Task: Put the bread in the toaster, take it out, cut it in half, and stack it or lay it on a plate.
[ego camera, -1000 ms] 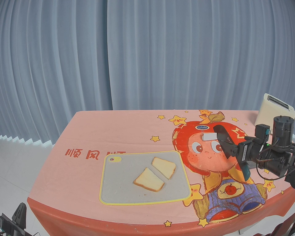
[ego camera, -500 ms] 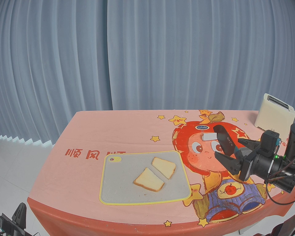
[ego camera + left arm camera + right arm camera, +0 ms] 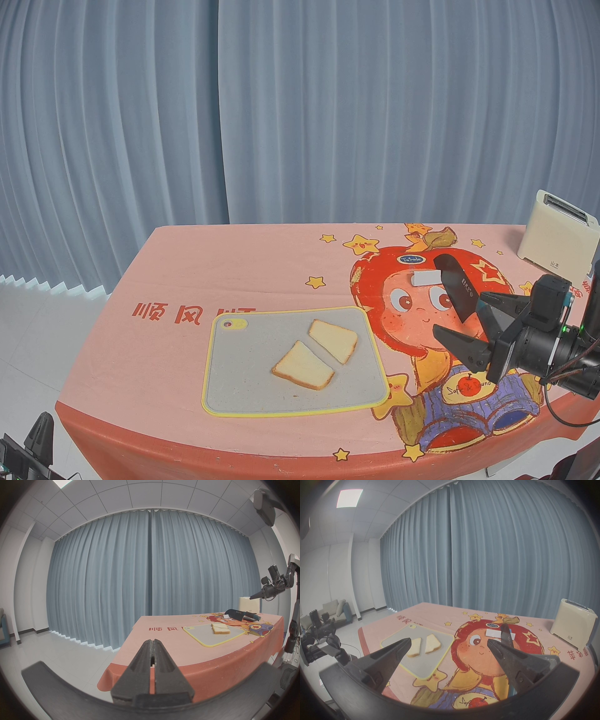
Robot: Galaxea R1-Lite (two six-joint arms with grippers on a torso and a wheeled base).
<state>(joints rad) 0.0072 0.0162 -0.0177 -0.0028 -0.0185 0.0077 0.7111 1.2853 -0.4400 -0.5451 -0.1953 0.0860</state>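
On the cutting board (image 3: 250, 375) lie the near bread half (image 3: 303, 367) and the far half (image 3: 334, 340), just apart, long axes parallel to the diagonal cut. Right of the board, by the knife (image 3: 458, 284), the right gripper (image 3: 458, 311) gapes wide and empty; it should probably pinch one half across its short width. The left gripper (image 3: 153, 642), off the board's left, is closed on nothing.

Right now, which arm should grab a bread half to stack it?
Right. The right gripper is open above the table, facing the bread halves on the cutting board. The left gripper is shut, low beyond the table's corner.
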